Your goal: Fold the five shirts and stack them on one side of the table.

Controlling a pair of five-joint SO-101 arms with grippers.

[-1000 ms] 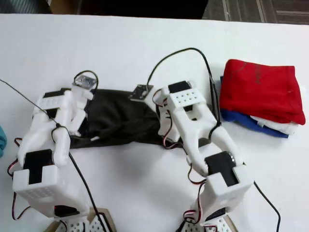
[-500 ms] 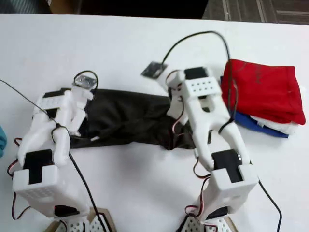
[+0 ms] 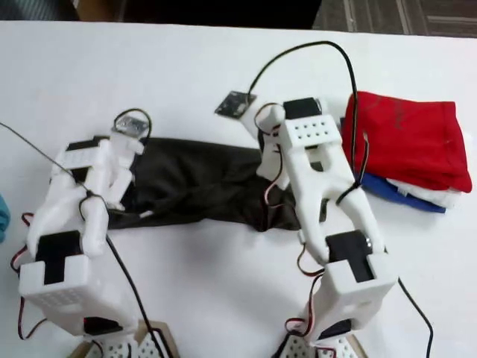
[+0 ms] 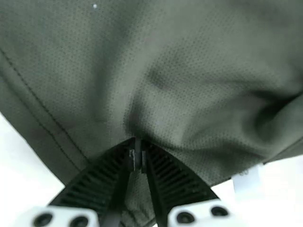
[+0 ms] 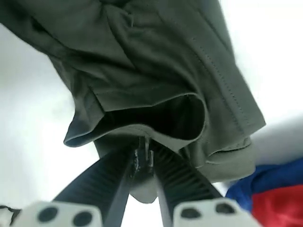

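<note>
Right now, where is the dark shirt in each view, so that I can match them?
High view: the dark shirt lies stretched across the picture's middle.
Left wrist view: the dark shirt spreads beyond the left gripper, which is shut on it.
Right wrist view: the dark shirt shows as bunched folds in the right gripper.
Shared landmark: the red shirt, near the dark shirt's right end.

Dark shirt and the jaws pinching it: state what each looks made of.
The dark shirt: looks like a thin matte knit, perhaps synthetic; a fine dotted mesh texture and stitched hems show. The jaws: seemingly matte black plastic, probably printed, with ridged faces.
</note>
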